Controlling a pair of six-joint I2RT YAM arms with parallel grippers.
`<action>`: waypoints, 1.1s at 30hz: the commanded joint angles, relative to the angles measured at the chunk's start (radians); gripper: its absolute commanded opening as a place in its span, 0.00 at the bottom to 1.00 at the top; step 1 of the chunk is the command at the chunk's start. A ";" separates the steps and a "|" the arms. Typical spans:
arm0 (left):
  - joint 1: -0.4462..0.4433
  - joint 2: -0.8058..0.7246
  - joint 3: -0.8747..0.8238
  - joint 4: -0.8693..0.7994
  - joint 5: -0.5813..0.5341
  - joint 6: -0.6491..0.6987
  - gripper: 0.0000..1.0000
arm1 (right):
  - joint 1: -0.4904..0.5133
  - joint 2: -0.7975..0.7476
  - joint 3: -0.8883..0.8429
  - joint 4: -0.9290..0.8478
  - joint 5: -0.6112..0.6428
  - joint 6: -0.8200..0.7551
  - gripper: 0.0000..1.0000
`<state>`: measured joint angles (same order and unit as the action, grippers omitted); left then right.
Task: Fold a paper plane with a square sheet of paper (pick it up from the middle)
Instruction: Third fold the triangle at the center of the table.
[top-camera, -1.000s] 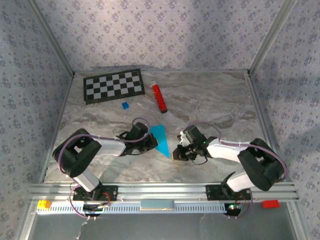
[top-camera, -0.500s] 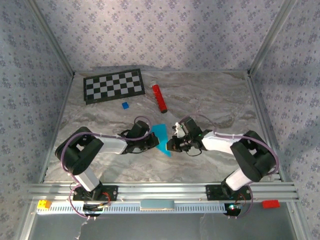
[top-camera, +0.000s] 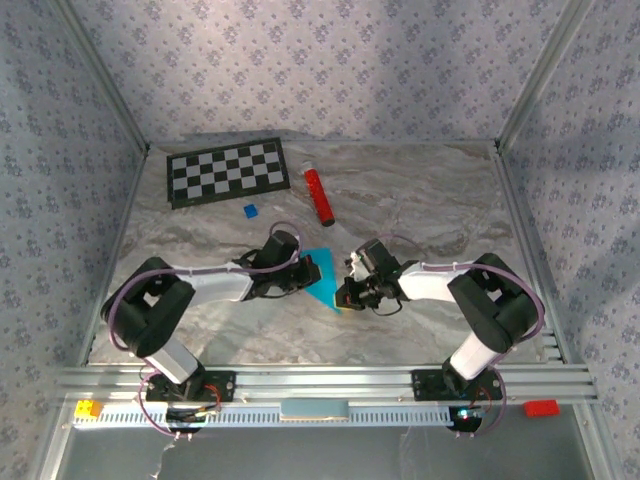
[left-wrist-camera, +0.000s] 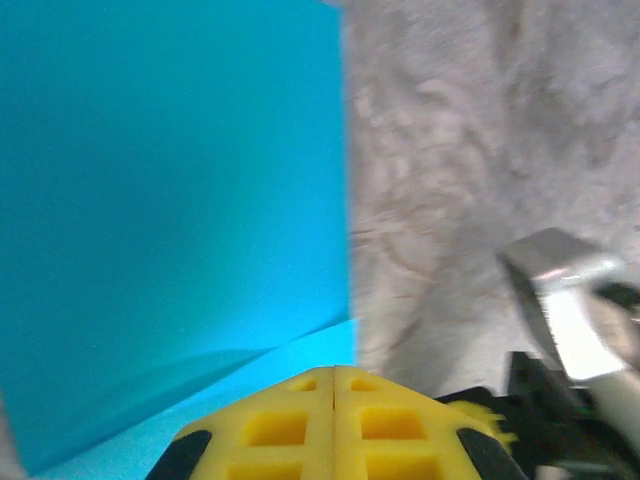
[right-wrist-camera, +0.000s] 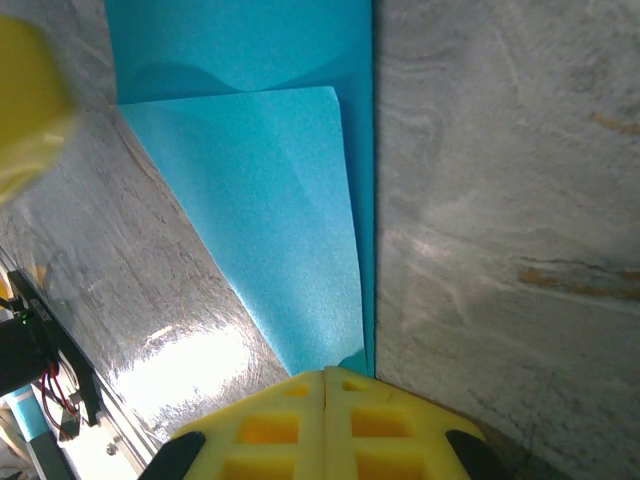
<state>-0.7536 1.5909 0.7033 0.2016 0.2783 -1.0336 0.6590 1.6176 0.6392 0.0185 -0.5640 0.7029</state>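
Where the two arms meet near the middle of the worktop (top-camera: 430, 190), a partly folded cyan-blue paper sheet (top-camera: 322, 268) lies flat between them. It is broad on its far side and narrows to a point toward the near edge. The left fingers (left-wrist-camera: 285, 425) are pressed together with only a seam between the yellow pads. They sit at the sheet's left side, where a raised fold line runs up to them. The right fingers (right-wrist-camera: 275, 425) are likewise closed pad to pad, and the pointed tip of the sheet touches their tips. Whether either pair actually pinches the paper I cannot tell. From the right wrist, a folded flap lies over a lower layer, with one long straight edge running away from the pads.

Bare marble lies open to the right of that edge and toward the near edge. A red cylinder (top-camera: 320, 196) lies farther toward the far edge. A dark-blue block (top-camera: 250, 211) and a checkerboard (top-camera: 227, 171) sit toward the far-left corner. All three are well apart from the sheet.

The left arm (top-camera: 215, 283) and the right arm (top-camera: 432, 283) both reach inward low over the worktop. Their forearms are nearly level and their elbows are bent out to the sides.
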 joint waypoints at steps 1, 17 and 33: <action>-0.027 -0.024 -0.008 -0.018 0.014 -0.020 0.00 | 0.007 0.029 -0.011 -0.091 0.076 0.015 0.01; -0.089 0.084 -0.091 0.120 -0.010 -0.068 0.00 | 0.007 0.033 -0.020 -0.114 0.083 0.008 0.00; 0.008 0.017 -0.167 0.070 -0.053 -0.001 0.00 | 0.011 0.050 -0.030 -0.124 0.095 0.000 0.00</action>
<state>-0.7792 1.6272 0.5652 0.3405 0.2840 -1.0801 0.6617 1.6234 0.6415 0.0189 -0.5610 0.7105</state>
